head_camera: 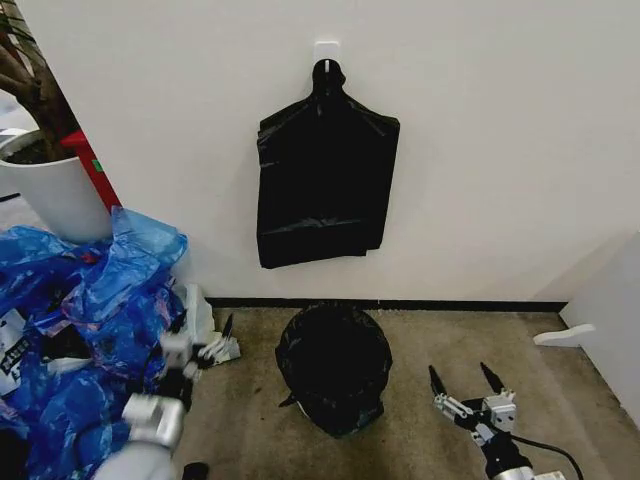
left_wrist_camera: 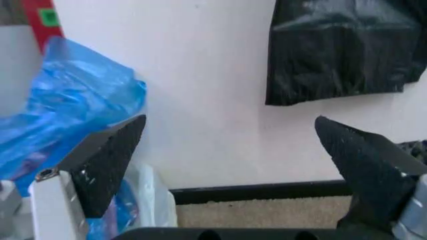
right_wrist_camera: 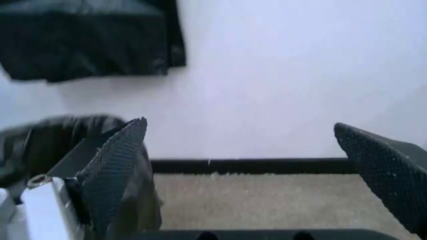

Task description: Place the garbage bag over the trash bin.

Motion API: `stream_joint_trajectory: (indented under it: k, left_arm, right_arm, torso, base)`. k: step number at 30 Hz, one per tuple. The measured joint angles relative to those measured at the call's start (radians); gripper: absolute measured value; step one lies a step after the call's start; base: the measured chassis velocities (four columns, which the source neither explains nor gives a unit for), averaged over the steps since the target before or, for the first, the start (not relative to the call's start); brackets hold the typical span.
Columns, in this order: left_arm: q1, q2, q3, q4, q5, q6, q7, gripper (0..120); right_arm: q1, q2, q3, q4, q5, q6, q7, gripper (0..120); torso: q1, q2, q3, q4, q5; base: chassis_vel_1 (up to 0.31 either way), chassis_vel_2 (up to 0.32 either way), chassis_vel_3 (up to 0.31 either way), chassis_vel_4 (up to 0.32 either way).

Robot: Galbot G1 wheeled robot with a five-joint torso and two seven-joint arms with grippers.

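Glossy black garbage bag (head_camera: 334, 368) draped over the trash bin (bin fully hidden), on carpet near the wall

Garbage bag (head_camera: 334, 368) between claws (bundle (head_camera: 325, 185) on wall behind).

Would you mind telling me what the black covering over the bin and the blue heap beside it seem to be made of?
The garbage bag looks like thin, glossy black plastic film, wrinkled with faint highlights. The blue bags seem translucent, crinkled plastic film, folding softly with shiny creases.
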Motion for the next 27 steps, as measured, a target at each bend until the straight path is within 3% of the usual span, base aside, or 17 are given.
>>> stream_joint_trajectory:
  k: [2, 5, 8, 11, 15, 19, 27]
  left_arm:
    - [0.048, -0.049, 0.002, -0.036, 0.029, -0.030, 0.013, 100]
    - [0.089, -0.074, 0.018, -0.066, 0.043, -0.044, 0.037, 100]
    - [0.104, -0.074, 0.021, -0.067, 0.049, -0.050, 0.041, 100]
    - [0.189, -0.077, 0.009, -0.069, 0.074, -0.115, 0.045, 100]
    - [0.208, -0.069, -0.014, -0.081, 0.062, -0.118, 0.063, 100]
    - [0.200, -0.023, -0.051, -0.113, -0.019, -0.066, 0.094, 100]
    - [0.168, 0.016, -0.076, -0.167, -0.075, 0.004, 0.105, 100]
  right_arm:
    - [-0.005, 0.049, -0.001, 0.025, -0.014, 0.006, 0.001, 100]
    - [-0.024, 0.081, 0.000, 0.065, -0.018, 0.021, 0.001, 100]
    - [-0.031, 0.079, -0.003, 0.077, -0.012, 0.024, 0.003, 100]
    - [-0.073, 0.045, -0.035, 0.097, 0.028, 0.065, 0.006, 100]
    - [-0.080, 0.017, -0.055, 0.094, 0.047, 0.079, 0.004, 100]
    - [-0.076, 0.013, -0.055, 0.085, 0.040, 0.082, -0.018, 100]
    - [-0.068, 0.001, -0.032, 0.083, 0.032, 0.076, -0.028, 100]
  torso:
    - [0.000, 0.000, 0.000, -0.0002, 0.0002]
    - [0.000, 0.000, 0.000, -0.0004, 0.0001]
    - [0.000, 0.000, 0.000, -0.0004, -0.0001]
    - [0.000, 0.000, 0.000, 0.0003, 0.0000]
    - [0.000, 0.000, 0.000, 0.0002, 0.0000]
    - [0.000, 0.000, 0.000, -0.0001, 0.0000]
    - [0.000, 0.000, 0.000, -0.0002, 0.0000]
  base:
    - [0.000, 0.000, 0.000, 0.000]
    - [0.000, 0.000, 0.000, 0.000]
    - [0.000, 0.000, 0.000, 0.000]
    - [0.000, 0.000, 0.000, 0.000]
    - [0.000, 0.000, 0.000, 0.000]
    - [0.000, 0.000, 0.000, 0.000]
    - [0.000, 0.000, 0.000, 0.000]
